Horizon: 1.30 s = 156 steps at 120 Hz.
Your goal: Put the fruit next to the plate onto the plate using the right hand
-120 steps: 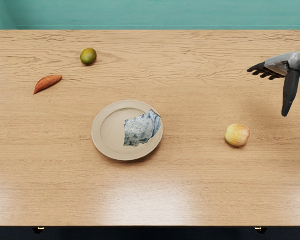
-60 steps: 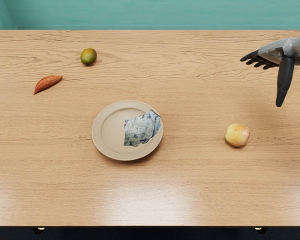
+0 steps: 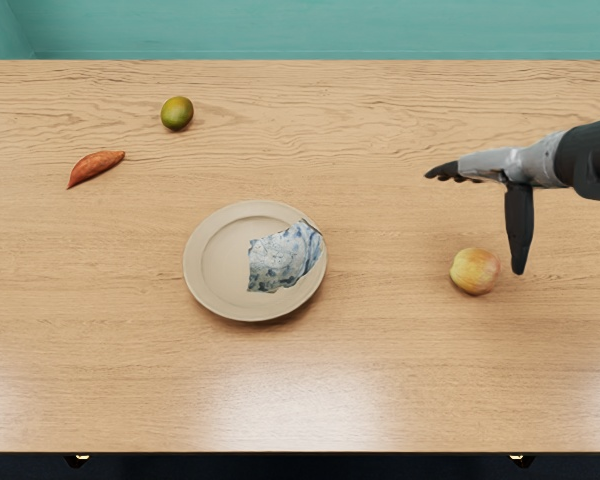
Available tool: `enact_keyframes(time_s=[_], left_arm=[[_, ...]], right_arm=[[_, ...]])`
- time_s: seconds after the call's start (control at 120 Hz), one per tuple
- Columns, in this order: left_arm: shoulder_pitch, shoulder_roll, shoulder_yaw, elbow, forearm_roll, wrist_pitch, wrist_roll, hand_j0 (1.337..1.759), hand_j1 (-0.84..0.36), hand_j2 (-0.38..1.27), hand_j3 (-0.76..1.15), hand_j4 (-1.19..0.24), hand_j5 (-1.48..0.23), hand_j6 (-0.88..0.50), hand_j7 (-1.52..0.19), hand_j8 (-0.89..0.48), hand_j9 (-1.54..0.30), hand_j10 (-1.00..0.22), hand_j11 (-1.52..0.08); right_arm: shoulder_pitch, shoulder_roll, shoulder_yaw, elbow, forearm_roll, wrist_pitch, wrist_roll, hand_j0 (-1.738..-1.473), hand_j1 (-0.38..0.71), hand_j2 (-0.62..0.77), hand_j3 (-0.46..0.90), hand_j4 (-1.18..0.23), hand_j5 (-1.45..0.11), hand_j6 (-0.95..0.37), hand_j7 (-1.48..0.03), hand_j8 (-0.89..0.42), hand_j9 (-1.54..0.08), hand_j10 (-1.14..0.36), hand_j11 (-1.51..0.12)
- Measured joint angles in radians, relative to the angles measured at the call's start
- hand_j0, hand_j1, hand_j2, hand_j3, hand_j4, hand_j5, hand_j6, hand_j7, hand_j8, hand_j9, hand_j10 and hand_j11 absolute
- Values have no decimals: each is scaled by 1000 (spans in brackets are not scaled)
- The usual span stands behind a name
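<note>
Yellow-red apple (image 3: 475,270) sits on the table (image 3: 380,380) well right of the plate (image 3: 215,262), looks firm, smooth, light, could roll, so I'd cup it around its middle; right hand (image 3: 500,170) hovers near it, fingers spread, holding nothing.

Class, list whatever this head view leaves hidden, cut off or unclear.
1. Right robot hand: its arm is cut off by the picture's right edge.
2. Round beige plate: a blue-and-white patterned patch covers its right part; what the patch is cannot be told.
3. Yellow-red apple: whether the robot hand touches it; one view only.
4. Left arm: outside the view.
</note>
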Motion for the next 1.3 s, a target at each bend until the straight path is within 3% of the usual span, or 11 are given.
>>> enact_keyframes(time_s=[0.392, 0.8, 1.3], left_arm=[[0, 0, 0, 0, 0, 0, 0, 1658, 339, 2, 0, -9, -11, -9, -11, -9, -11, -9, -11], [0, 0, 0, 0, 0, 0, 0, 1658, 339, 2, 0, -9, -11, -9, -11, -9, -11, -9, -11], [0, 0, 0, 0, 0, 0, 0, 1658, 339, 2, 0, -9, -11, -9, -11, -9, -11, -9, -11]], right_arm=[[-183, 9, 4, 104, -250, -228, 0, -1658, -349, 1, 0, -5, -1, -7, 0, -6, -1, -4, 0], [-321, 34, 2, 114, -415, -358, 0, -1658, -342, 1, 0, -12, -9, -15, -9, -13, -9, -11, -9], [-416, 63, 0, 114, -489, -460, 0, -1658, -202, -22, 0, -131, -163, -133, -162, -131, -163, -129, -162]])
